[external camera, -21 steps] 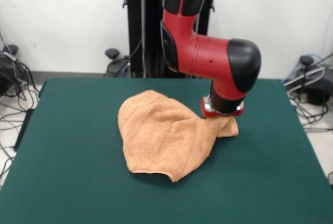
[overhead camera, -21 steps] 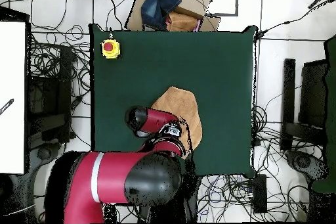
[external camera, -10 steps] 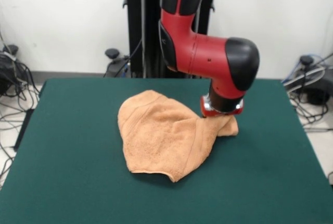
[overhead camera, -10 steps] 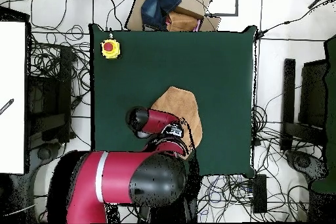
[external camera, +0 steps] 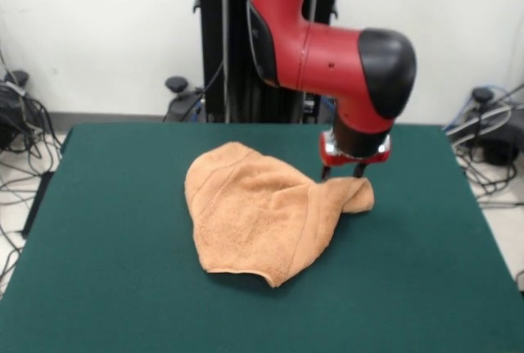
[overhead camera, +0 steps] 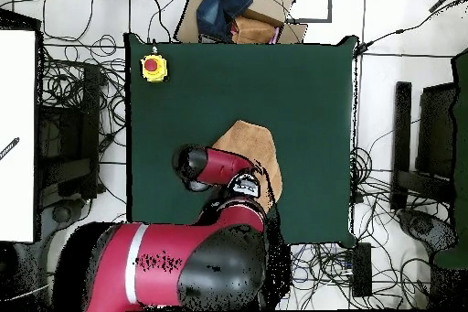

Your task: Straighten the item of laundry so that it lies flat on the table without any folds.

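Since a second ago the gripper has risen: its red collar then sat down against the cloth, and now two dark fingers show beneath it with green felt visible between them. The fingers stand apart with nothing between them, released, their tips just above the rolled corner of the towel. The towel itself lies much as it did, its outline unchanged.

From the gripper outward in the front view: directly below the fingertips is the towel's bunched corner, a small rolled lobe poking out past the rest of the cloth. From there the towel spreads away below and to the left of the gripper as a rumpled, rounded heap, with a fold ridge running down from the lobe and a hemmed edge curling along the side farthest from the gripper. It is not flat.

The table lies under all of this, bare green felt around the towel on every side.

In the overhead view the arm covers the gripper; the towel shows beyond the arm's wrist, and a yellow box with a red button sits well apart near a table corner.
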Motion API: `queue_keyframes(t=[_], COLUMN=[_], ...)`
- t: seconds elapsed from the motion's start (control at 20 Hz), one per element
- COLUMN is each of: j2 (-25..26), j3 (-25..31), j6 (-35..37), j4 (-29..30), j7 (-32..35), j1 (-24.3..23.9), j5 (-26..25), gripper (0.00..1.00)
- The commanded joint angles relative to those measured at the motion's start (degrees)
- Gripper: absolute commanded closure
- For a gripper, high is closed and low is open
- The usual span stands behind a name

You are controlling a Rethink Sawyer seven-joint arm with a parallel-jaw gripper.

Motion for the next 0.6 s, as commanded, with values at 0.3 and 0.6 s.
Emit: queue_keyframes(t=[0.3, 0.6], j2=[-7.4, -4.6], j3=[3.4, 3.9], j6=[13.6, 8.2], j4=[-0.9, 0.0], j7=[8.9, 8.1], j1=[0.2, -0.5], j5=[-0.2, -1.3], gripper=[0.00, 0.00])
